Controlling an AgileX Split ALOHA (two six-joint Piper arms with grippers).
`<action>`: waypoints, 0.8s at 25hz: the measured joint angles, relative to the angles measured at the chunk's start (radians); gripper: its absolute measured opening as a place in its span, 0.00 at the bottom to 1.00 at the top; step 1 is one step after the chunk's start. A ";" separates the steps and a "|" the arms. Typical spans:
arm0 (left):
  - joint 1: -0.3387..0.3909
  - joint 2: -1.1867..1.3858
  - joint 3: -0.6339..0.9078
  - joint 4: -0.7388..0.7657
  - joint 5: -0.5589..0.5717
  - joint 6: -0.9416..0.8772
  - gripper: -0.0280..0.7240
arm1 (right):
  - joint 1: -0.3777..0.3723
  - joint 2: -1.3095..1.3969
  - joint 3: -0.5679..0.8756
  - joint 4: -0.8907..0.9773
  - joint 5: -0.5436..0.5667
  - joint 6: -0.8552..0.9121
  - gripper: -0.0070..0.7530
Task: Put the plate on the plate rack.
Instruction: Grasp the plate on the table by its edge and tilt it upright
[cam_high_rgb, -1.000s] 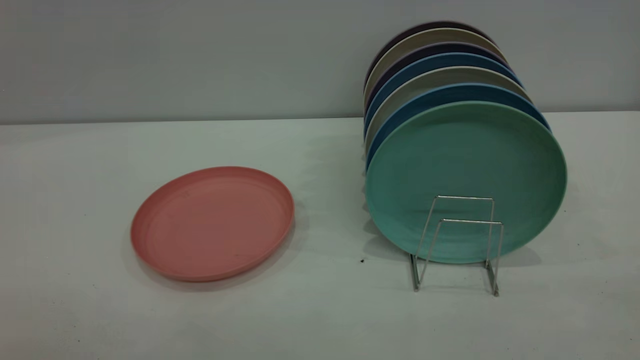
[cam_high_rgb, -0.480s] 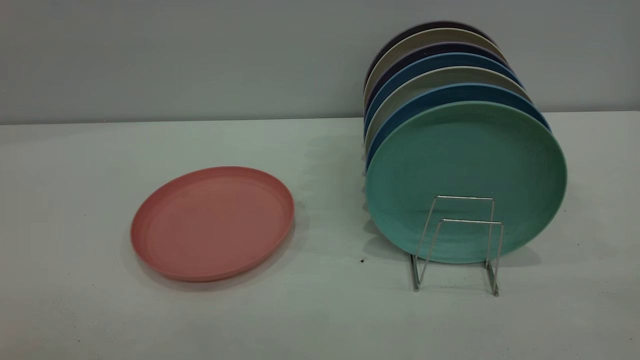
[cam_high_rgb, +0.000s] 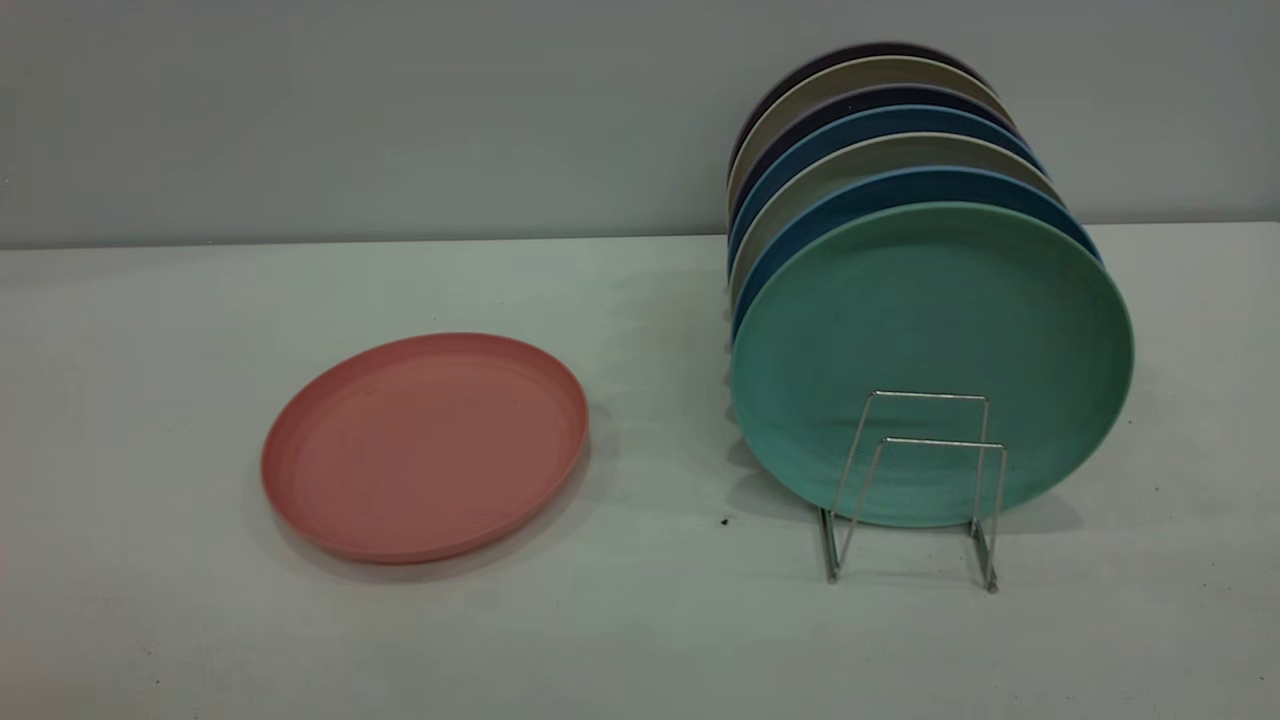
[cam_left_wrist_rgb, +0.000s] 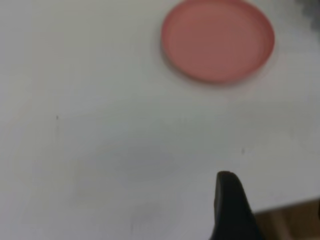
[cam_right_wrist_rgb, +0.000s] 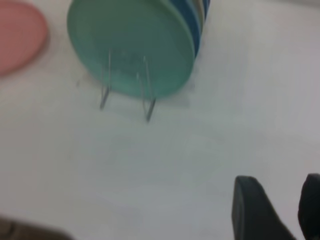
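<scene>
The salmon-pink plate (cam_high_rgb: 425, 447) lies flat on the white table, left of the rack. It also shows in the left wrist view (cam_left_wrist_rgb: 217, 40) and at the edge of the right wrist view (cam_right_wrist_rgb: 17, 40). The silver wire plate rack (cam_high_rgb: 945, 441) stands at the right, its two front loops empty. Neither arm shows in the exterior view. My left gripper (cam_left_wrist_rgb: 229, 205) hangs over bare table, well short of the pink plate. My right gripper (cam_right_wrist_rgb: 278, 179) is open and empty over the table, some way from the rack's front loops (cam_right_wrist_rgb: 148, 107).
Several plates stand upright in the rack: a teal-green one (cam_high_rgb: 930, 330) in front, then blue, beige and dark ones behind it (cam_high_rgb: 880, 125). A grey wall runs behind the table. The table edge shows in the left wrist view (cam_left_wrist_rgb: 295, 217).
</scene>
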 joint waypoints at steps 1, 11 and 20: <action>0.000 0.011 -0.002 -0.005 -0.027 -0.008 0.64 | 0.000 0.000 -0.005 0.002 -0.033 0.000 0.33; -0.001 0.418 -0.009 -0.052 -0.287 -0.080 0.55 | 0.000 0.356 -0.015 0.029 -0.341 0.002 0.33; -0.001 1.123 -0.209 -0.286 -0.392 0.243 0.53 | 0.000 0.896 -0.015 0.029 -0.595 -0.044 0.33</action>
